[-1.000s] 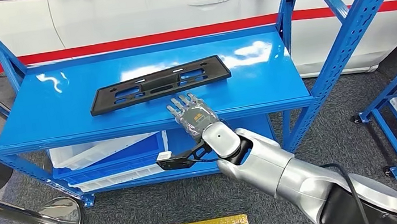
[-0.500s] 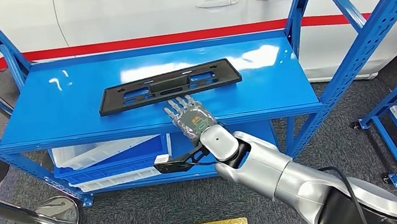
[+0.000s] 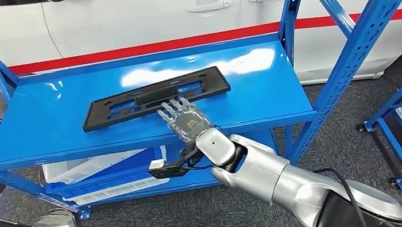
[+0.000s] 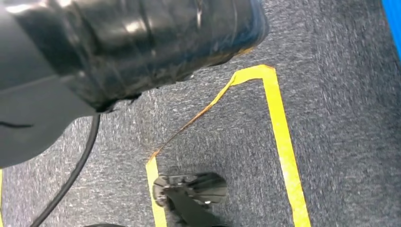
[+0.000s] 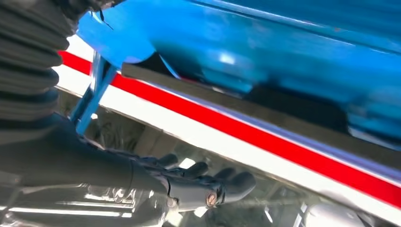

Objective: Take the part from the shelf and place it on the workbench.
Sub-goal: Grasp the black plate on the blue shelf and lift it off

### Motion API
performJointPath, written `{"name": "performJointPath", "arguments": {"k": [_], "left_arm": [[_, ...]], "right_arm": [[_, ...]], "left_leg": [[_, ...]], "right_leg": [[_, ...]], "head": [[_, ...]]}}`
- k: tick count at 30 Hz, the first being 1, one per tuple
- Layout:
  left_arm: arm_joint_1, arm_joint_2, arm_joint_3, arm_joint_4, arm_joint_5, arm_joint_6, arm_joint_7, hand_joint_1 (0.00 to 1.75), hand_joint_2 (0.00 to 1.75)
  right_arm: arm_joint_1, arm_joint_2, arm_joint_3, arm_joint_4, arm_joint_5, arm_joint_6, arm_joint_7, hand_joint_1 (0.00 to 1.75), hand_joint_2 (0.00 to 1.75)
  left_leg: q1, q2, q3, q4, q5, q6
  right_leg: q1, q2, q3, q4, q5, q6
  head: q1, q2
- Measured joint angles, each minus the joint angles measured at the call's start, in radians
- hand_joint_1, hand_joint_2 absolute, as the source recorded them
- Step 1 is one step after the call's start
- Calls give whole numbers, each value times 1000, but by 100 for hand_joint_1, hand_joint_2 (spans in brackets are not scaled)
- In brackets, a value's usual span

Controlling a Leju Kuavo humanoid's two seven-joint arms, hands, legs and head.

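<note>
Reaching over the near edge of the blue shelf (image 3: 44, 130), the right hand (image 3: 186, 120) lies flat with its back up and its fingers (image 3: 169, 108) stretched forward and slightly apart, holding nothing. The fingertips come up to the near long edge of the black part (image 3: 153, 98); whether they touch it cannot be told. The part is a long flat black frame with cut-outs, lying on the top board of the shelf, slanted so that its left end sits nearer than its right end, roughly in the middle of the board. The silver right arm (image 3: 279, 176) comes in from the lower right. In the right wrist view the dark fingers (image 5: 222, 185) are extended, with the shelf's blue board close by and blurred. Under the top board a lower level holds a blue and white bin (image 3: 101, 166). Behind the shelf stands a white car (image 3: 145, 10) with a red stripe. The left wrist view looks down at grey carpet with yellow tape (image 4: 281, 137); the left hand's fingers cannot be told.
</note>
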Motion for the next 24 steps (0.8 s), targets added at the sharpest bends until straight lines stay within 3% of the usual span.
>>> {"name": "performJointPath", "arguments": {"k": [2,3,4,8,10,13,14,15,16,17,19,21,24], "left_arm": [[1,0,0,0,0,0,0,0,0],[0,0,0,0,0,0,0,0,0],[-1,0,-1,0,0,0,0,0,0],[-1,0,-3,0,0,0,-1,0,0],[0,-1,-5,0,-1,0,-2,0,0],[-2,-2,-7,0,-1,-2,-2,0,0],[-1,-2,-7,0,-1,-2,-2,0,0],[0,-2,-8,0,-1,-2,-2,0,0],[1,-3,-8,0,-1,-3,-2,0,0],[2,-4,-8,0,-1,-3,-2,0,0],[0,-6,-10,0,2,-3,1,0,0],[-2,-7,-12,0,13,-6,8,0,0],[-2,-7,-14,0,30,-11,16,0,0]], "right_arm": [[1,1,0,1,2,0,-2,0,0],[-1,2,0,1,2,0,-3,0,0],[-2,4,0,2,2,0,-4,0,0],[-3,6,-1,2,4,-1,-5,0,175],[-7,6,-2,2,6,-1,-6,0,175],[-6,6,-2,2,9,0,-6,0,175],[-2,6,-2,3,11,0,-6,0,175],[2,6,-2,3,12,0,-7,0,175],[4,6,-2,3,14,0,-8,0,175],[4,6,-2,3,15,1,-9,0,175],[5,6,-2,6,18,7,-10,0,175],[8,8,-2,13,28,39,-14,0,175],[10,11,-2,30,45,110,-25,0,175]], "left_leg": [[-1,0,39,-117,85,9],[-5,0,63,-175,112,14],[-8,0,83,-217,120,20],[-11,-2,117,-262,95,37],[-6,-2,139,-273,89,47],[-7,-2,158,-275,75,57],[-7,-2,165,-274,68,58],[-7,-3,174,-274,61,58],[-7,-4,185,-273,53,57],[-7,-4,195,-272,44,55],[-8,-5,208,-269,28,46],[-9,-4,209,-263,19,33],[-9,-2,205,-237,2,18]], "right_leg": [[0,1,22,-1,-16,4],[1,2,30,-2,-24,8],[2,2,35,-3,-30,13],[7,2,45,1,-32,33],[6,0,16,61,-53,39],[5,-1,-102,232,-110,46],[5,-1,-132,259,-109,47],[5,-1,-145,253,-89,47],[5,-1,-142,213,-47,46],[5,-2,-128,149,7,43],[10,-2,-102,43,71,33],[16,-2,-96,12,74,19],[11,-1,-84,3,72,1]], "head": [[0,0],[0,0],[0,0],[1,0],[3,0],[3,0],[3,0],[3,0],[3,0],[3,0],[3,0],[1,0],[-1,0]]}}
